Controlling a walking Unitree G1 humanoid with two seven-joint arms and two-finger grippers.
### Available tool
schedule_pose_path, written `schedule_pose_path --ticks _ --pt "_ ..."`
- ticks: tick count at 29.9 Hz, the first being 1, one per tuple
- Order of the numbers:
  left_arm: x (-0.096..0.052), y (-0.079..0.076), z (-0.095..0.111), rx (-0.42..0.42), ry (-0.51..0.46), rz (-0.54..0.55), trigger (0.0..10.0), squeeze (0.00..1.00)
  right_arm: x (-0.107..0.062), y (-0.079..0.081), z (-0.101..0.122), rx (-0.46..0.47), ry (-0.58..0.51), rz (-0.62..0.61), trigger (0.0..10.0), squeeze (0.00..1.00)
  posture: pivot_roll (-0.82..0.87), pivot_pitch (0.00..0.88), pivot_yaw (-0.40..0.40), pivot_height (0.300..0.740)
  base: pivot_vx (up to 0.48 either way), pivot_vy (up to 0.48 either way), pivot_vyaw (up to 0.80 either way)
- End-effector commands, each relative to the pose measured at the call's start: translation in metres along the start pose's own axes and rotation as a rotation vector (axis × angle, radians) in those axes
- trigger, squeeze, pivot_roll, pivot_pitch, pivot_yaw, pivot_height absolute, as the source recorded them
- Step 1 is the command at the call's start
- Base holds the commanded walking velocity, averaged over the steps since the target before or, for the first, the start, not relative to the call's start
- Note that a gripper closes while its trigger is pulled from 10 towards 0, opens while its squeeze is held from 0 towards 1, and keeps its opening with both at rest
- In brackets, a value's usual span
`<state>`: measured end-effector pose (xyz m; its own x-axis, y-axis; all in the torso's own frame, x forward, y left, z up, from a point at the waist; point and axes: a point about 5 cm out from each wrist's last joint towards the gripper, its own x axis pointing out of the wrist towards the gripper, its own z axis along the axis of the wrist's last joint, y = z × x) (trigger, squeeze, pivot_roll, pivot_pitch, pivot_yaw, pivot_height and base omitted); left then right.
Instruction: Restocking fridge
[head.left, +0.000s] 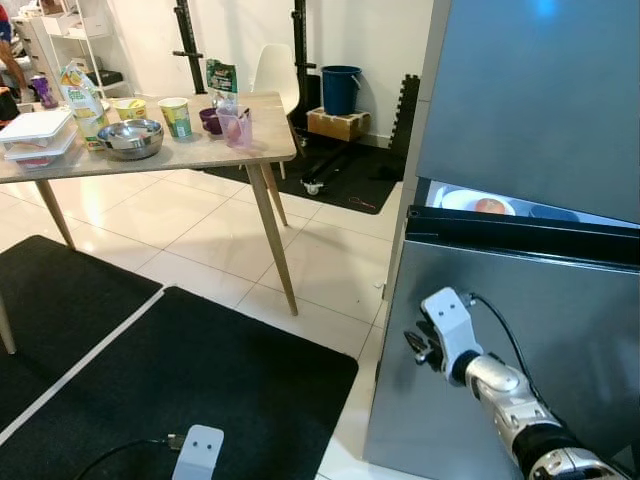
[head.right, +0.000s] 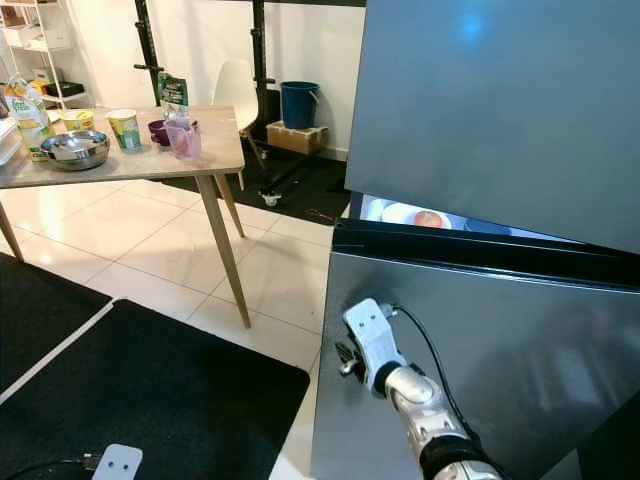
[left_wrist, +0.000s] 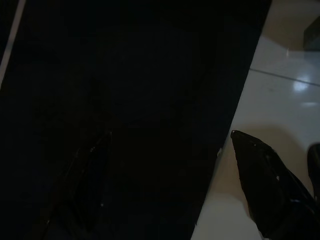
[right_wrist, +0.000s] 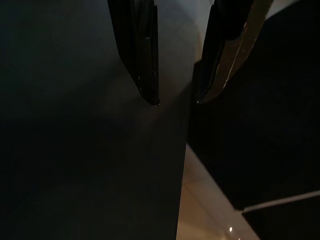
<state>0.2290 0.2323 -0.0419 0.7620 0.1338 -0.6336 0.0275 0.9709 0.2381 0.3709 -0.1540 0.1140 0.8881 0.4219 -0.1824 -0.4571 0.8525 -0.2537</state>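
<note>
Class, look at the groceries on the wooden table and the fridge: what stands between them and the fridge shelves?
The fridge's lower door is only ajar, showing a plate through the gap. The right gripper is at its edge.

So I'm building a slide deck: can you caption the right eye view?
Right gripper reaches the lower grey fridge door's edge; wooden table of groceries stands behind.

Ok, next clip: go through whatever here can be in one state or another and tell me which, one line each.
Fridge lower door: slightly ajar, lit gap above it.
Fridge upper door: shut.
Plate of food: inside the fridge, seen through the gap.
Right claw: open, at the lower door's edge.
Left claw: open, hanging over the black mat.
Steel bowl: upright on the table.
Blue bucket: upright on a cardboard box.
</note>
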Motion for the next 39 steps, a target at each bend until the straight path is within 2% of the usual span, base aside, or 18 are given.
schedule_pose_path --ticks 1,9,14,16,17,18,19,20,22,24,26,31,32,34,35,37,38,39 --pt "-0.002 -0.004 -0.007 0.003 0.024 -0.013 10.0 0.00 0.000 0.001 -0.002 -0.022 0.009 0.002 10.0 0.00 -0.07 0.136 -0.007 0.740 0.000 0.000 0.00" --pt "-0.002 -0.003 -0.006 0.020 0.024 -0.016 10.0 0.00 0.013 -0.001 0.023 -0.095 -0.009 -0.017 10.0 0.00 -0.07 0.139 -0.001 0.740 0.000 0.000 0.00" --pt "-0.003 0.002 -0.009 0.026 0.030 -0.011 10.0 0.00 0.022 -0.015 0.048 -0.122 -0.013 -0.153 10.0 0.00 -0.06 0.151 -0.005 0.740 0.000 0.000 0.00" --pt "-0.004 0.003 -0.011 0.028 0.032 -0.008 10.0 0.00 0.021 -0.031 0.060 -0.094 -0.021 -0.305 10.0 0.00 -0.05 0.154 -0.009 0.740 0.000 0.000 0.00" --pt "-0.004 0.003 -0.011 0.028 0.032 -0.008 10.0 0.00 0.021 -0.031 0.060 -0.094 -0.021 -0.305 10.0 0.00 -0.05 0.154 -0.009 0.740 0.000 0.000 0.00" --pt "-0.005 0.005 -0.013 0.029 0.035 -0.003 10.0 0.00 0.012 -0.058 0.071 0.006 -0.044 -0.579 10.0 0.00 -0.05 0.153 -0.011 0.740 0.000 0.000 0.00" --pt "-0.005 0.006 -0.013 0.029 0.036 -0.001 10.0 0.00 0.006 -0.070 0.072 0.060 -0.050 -0.701 10.0 0.00 -0.05 0.152 -0.016 0.740 0.000 0.000 0.00" --pt "-0.005 0.006 -0.013 0.029 0.036 -0.001 10.0 0.00 0.006 -0.070 0.072 0.060 -0.050 -0.701 10.0 0.00 -0.05 0.152 -0.016 0.740 0.000 0.000 0.00" --pt "-0.006 0.006 -0.015 0.028 0.037 0.002 10.0 0.00 -0.001 -0.080 0.072 0.089 -0.052 -0.811 10.0 0.00 -0.04 0.149 -0.018 0.740 0.000 0.000 0.00" --pt "-0.007 0.007 -0.016 0.027 0.040 0.004 10.0 0.00 -0.004 -0.079 0.060 0.071 -0.033 -0.804 10.0 0.00 -0.04 0.144 -0.022 0.740 0.000 0.000 0.00" --pt "-0.007 0.007 -0.018 0.027 0.043 0.005 10.0 0.00 -0.005 -0.070 0.041 0.056 0.014 -0.738 10.0 0.00 -0.04 0.139 -0.021 0.740 0.000 0.000 0.00" --pt "-0.008 0.003 -0.023 0.039 0.060 -0.006 10.0 0.00 -0.021 -0.041 -0.031 0.039 0.227 -0.573 10.0 0.00 -0.05 0.131 -0.010 0.740 0.000 0.000 0.00" --pt "-0.008 0.003 -0.023 0.039 0.060 -0.006 10.0 0.00 -0.021 -0.041 -0.031 0.039 0.227 -0.573 10.0 0.00 -0.05 0.131 -0.010 0.740 0.000 0.000 0.00" --pt "-0.009 0.001 -0.026 0.041 0.075 -0.013 10.0 0.00 -0.037 -0.022 -0.074 0.083 0.365 -0.477 10.0 0.00 -0.06 0.127 -0.004 0.740 0.000 0.000 0.00" --pt "-0.009 0.001 -0.026 0.041 0.075 -0.013 10.0 0.00 -0.037 -0.022 -0.074 0.083 0.365 -0.477 10.0 0.00 -0.06 0.127 -0.004 0.740 0.000 0.000 0.00" --pt "-0.010 0.000 -0.030 0.031 0.092 -0.015 10.0 0.00 -0.055 -0.006 -0.105 0.128 0.468 -0.428 10.0 0.00 -0.06 0.124 0.006 0.740 0.000 0.000 0.00" --pt "-0.010 0.000 -0.030 0.031 0.092 -0.015 10.0 0.00 -0.055 -0.006 -0.105 0.128 0.468 -0.428 10.0 0.00 -0.06 0.124 0.006 0.740 0.000 0.000 0.00" --pt "-0.010 -0.001 -0.032 0.003 0.104 -0.012 10.0 0.00 -0.068 0.004 -0.124 0.165 0.530 -0.415 10.0 0.00 -0.07 0.122 0.013 0.740 0.000 0.000 0.00"
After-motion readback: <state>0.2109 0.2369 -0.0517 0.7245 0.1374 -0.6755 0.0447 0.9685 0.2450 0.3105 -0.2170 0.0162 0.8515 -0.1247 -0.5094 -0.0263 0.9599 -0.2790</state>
